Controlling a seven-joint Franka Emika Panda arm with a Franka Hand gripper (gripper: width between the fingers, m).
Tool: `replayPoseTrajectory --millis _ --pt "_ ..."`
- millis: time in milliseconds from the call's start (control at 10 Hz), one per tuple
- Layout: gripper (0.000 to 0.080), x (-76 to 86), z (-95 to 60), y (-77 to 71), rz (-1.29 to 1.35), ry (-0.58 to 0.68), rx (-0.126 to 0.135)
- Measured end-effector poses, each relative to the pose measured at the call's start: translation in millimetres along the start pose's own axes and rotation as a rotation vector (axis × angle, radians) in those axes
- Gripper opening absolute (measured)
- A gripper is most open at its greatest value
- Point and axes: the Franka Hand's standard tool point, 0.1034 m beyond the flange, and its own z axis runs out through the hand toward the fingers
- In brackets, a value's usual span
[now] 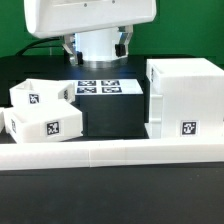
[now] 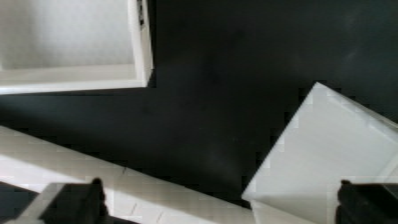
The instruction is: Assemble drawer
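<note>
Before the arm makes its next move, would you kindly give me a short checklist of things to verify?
1. Gripper open and empty: ok.
2. Gripper touching no part: ok.
3. Rear tray and front tray lying apart from the housing: ok.
4. Housing upright behind the rail: ok.
5. Housing opening facing the trays: cannot tell.
6. Tray knobs reachable: cannot tell.

We see the end effector (image 1: 95,50) hanging over a bare stretch of the dark worktop (image 1: 110,120). On the exterior view's right stands the big white box (image 1: 185,100), upright, with a tag low on its front. On the left, two shallow trays sit close together, the front tray (image 1: 42,126) overlapping the rear tray (image 1: 38,96). A long white rail (image 1: 110,153) runs across in front.
</note>
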Motion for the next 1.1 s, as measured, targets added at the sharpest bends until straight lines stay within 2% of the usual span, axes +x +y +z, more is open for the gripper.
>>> replayPoseTrajectory --millis 200,300,500,700,800,1100 --pt "0.0649 -2.3 1.4 1.6 -0.020 -0.002 0.000" --pt "0.0649 -13.5 9.0 10.6 -0.060 -0.006 -0.004" --pt "0.0649 -36.1 28.0 20.8 -0.066 -0.003 -0.025" --pt "0.0649 -52.2 49.1 28.0 -0.075 -0.009 -0.037" --pt "0.0649 -57.6 59.9 32.5 -0.076 -0.007 -0.049" --pt "0.0649 -69.2 86.4 37.6 -0.070 -0.021 -0.055"
